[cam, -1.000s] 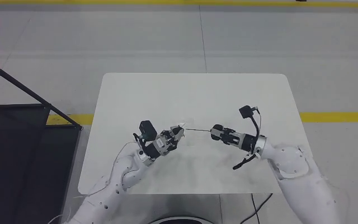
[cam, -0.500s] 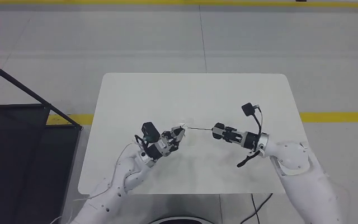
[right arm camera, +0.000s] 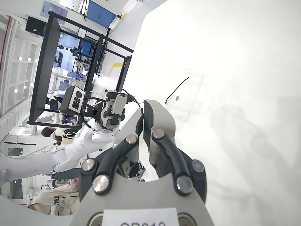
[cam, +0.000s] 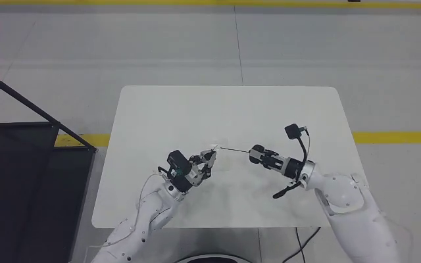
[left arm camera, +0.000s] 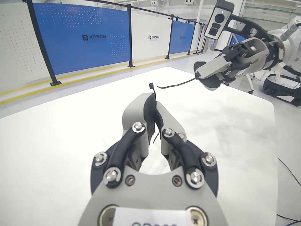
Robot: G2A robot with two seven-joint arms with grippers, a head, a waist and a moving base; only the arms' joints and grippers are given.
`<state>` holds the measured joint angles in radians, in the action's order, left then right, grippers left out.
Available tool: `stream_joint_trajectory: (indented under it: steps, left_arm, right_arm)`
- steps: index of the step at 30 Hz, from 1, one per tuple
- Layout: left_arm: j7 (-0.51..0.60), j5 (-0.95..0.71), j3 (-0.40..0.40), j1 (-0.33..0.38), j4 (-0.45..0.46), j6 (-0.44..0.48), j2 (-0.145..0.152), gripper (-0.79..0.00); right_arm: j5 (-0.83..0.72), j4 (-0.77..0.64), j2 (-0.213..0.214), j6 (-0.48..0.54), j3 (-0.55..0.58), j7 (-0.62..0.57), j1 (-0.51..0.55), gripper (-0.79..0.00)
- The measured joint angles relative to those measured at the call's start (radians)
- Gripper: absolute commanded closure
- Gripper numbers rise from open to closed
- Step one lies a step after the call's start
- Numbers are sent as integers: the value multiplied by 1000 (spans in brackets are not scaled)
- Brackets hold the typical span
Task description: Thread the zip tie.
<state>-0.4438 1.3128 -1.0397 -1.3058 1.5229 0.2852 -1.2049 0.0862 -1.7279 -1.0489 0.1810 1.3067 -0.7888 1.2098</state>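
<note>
White table (cam: 164, 118) with rounded corners, under both arms. From the near edge on the robot's left, left arm (cam: 152, 200) angled in toward the table's middle. From the near edge on the other side, right arm (cam: 332, 189) angled in likewise, the two wrists facing each other over the middle of the table.

Above the tabletop, left gripper (left arm camera: 153, 100), fingers pressed together and clamped on a black zip tie (left arm camera: 151, 86): head end poking out just past the fingertips, a short curl of the same tie hanging out behind the pads. Near it but apart, right gripper (cam: 252, 153), likewise closed, pinching one end of a thin black strap (left arm camera: 176, 83).

On the tabletop near the gripper tips, seen from the right wrist, a flat clear bag (right arm camera: 193, 99).

Strap held out roughly level from the right fingertips toward the left gripper, free tip slightly curled, just beside the zip tie's head and short of touching it. Strap and head as parts of one tie or of two: cannot tell.

On or inside the bag, which of the two unclear, a second zip tie (right arm camera: 178, 89), black and thin, lying flat, with a small dull speck (right arm camera: 177, 98) next to it.
</note>
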Motion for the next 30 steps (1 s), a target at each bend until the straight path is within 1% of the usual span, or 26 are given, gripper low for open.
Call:
stream_joint_trajectory:
  steps: [4, 12, 20, 30]
  left_arm:
    - [10, 16, -2, -6, 6, -18, -1, 0]
    - [9, 16, -2, -6, 6, -17, -1, 0]
    - [9, 16, -2, -6, 6, -17, -1, 0]
    - [9, 16, -2, -6, 6, -17, -1, 0]
  right_arm:
    - [10, -23, 1, 3, 0, 18, 16, 0]
    - [26, -67, 3, 16, 5, 49, 54, 0]
    - [66, -102, 0, -22, -17, 84, 64, 0]
    - [83, -122, -2, -24, -27, 103, 75, 0]
